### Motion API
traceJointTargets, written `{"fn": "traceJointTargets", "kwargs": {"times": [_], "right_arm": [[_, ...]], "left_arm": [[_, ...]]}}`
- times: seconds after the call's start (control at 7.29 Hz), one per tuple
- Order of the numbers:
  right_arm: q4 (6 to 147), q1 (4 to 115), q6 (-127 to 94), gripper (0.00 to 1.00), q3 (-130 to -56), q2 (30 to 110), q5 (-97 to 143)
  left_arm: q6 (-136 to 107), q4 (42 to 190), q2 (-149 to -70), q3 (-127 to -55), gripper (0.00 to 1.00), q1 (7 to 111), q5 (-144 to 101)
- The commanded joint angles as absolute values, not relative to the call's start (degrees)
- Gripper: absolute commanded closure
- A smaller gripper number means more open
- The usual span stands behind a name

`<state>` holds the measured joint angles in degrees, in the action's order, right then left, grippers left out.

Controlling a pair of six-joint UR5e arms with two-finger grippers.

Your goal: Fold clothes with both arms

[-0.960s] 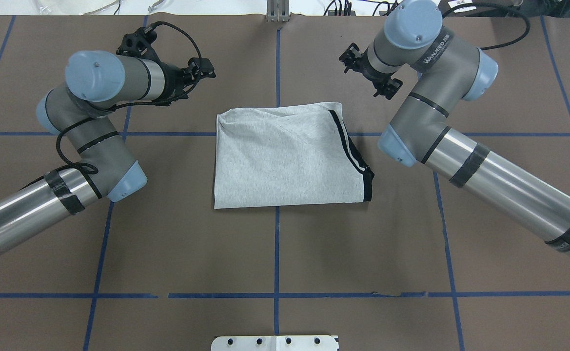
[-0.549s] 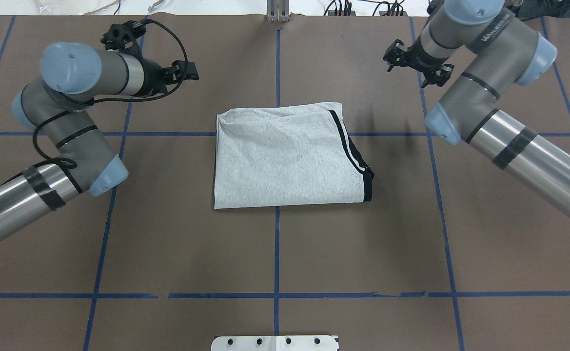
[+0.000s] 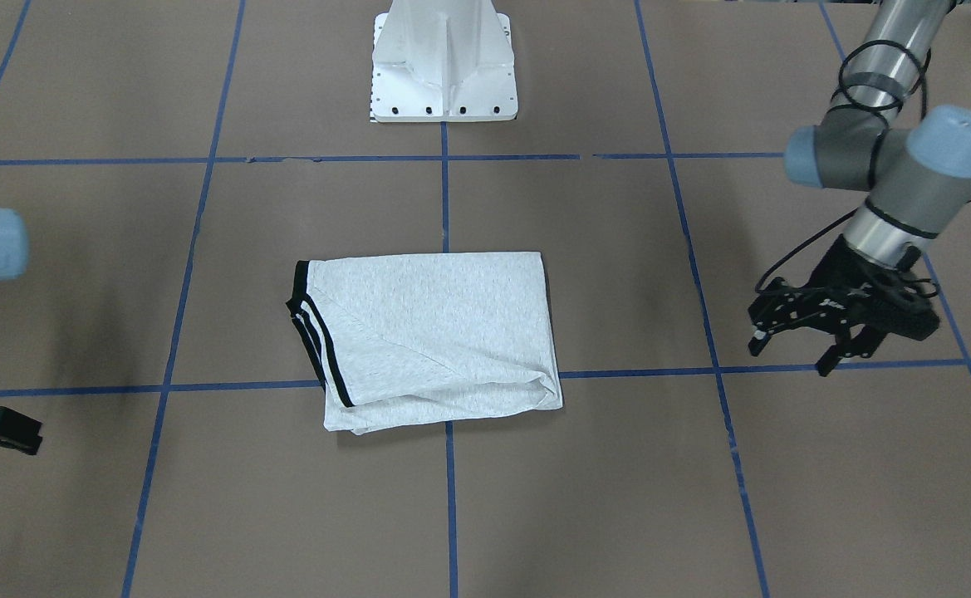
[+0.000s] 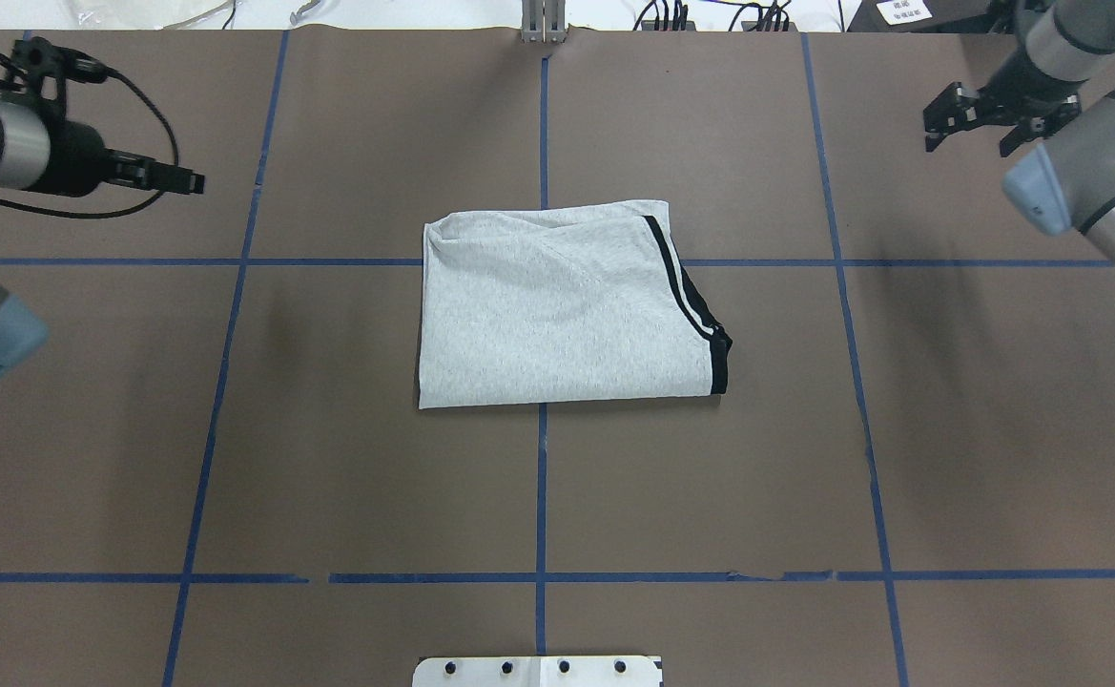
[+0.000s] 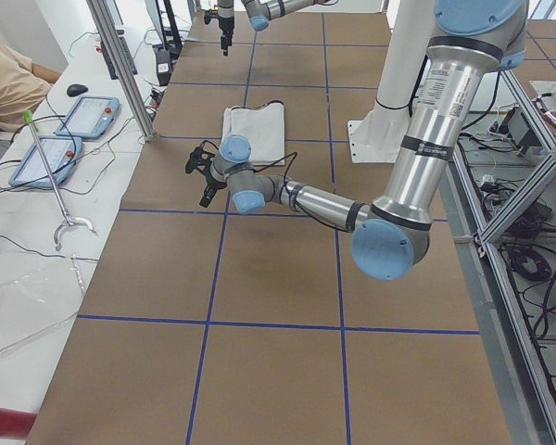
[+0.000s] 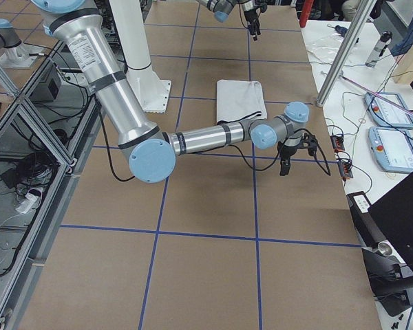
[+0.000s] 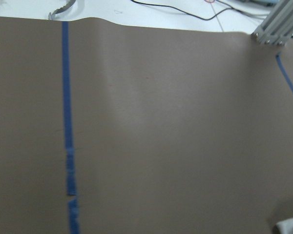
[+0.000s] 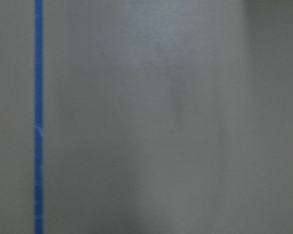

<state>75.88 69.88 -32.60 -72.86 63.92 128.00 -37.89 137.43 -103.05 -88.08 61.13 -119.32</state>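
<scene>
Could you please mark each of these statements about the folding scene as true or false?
1. The T-shirt lies folded on the table. True.
2. The jaws of the left arm grip the T-shirt. False: they stand open, well apart from it, holding nothing.
3. The shirt's black stripes lie on the side toward the right arm. True.
4. A cartoon print faces up on the shirt. False: only plain grey fabric and the stripes show.
</scene>
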Motion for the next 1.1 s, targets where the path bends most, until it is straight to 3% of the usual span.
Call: {"fn": "traceJointTargets", "kwargs": {"times": [0.0,0.41,0.96], "right_arm": [[75.85,76.27,-17.89,0.0,-73.47,70.37,131.39],[75.59,79.63,-13.1,0.0,-76.19,76.26,133.68],[76.11,81.56,-13.1,0.0,-81.9,82.09,133.33]], "left_arm": [[-16.53,129.77,-96.78,-90.09,0.0,73.42,-130.92],[-0.27,112.55,-94.06,-95.32,0.0,83.57,-136.59],[0.87,112.06,-87.89,-99.14,0.0,83.85,-130.98]]}}
